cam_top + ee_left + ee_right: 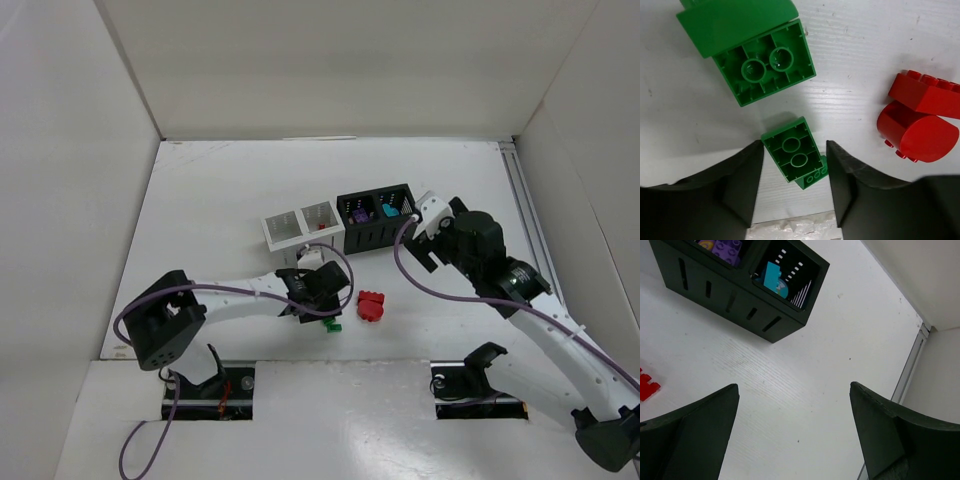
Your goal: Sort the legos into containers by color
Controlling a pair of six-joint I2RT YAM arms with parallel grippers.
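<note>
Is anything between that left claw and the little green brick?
Nothing visible. The small green brick lies between the fingers of the left gripper; the bigger green brick and red bricks sit clear of it.

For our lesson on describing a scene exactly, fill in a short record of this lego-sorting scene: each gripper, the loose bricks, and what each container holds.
left gripper: fingers on either side of a small green brick lying underside up; firm grip not certain
right gripper: open, empty, beside the black container
loose bricks: larger green brick; red bricks
black container: purple brick in one compartment, teal brick in the other
white container: contents too small to tell
</note>
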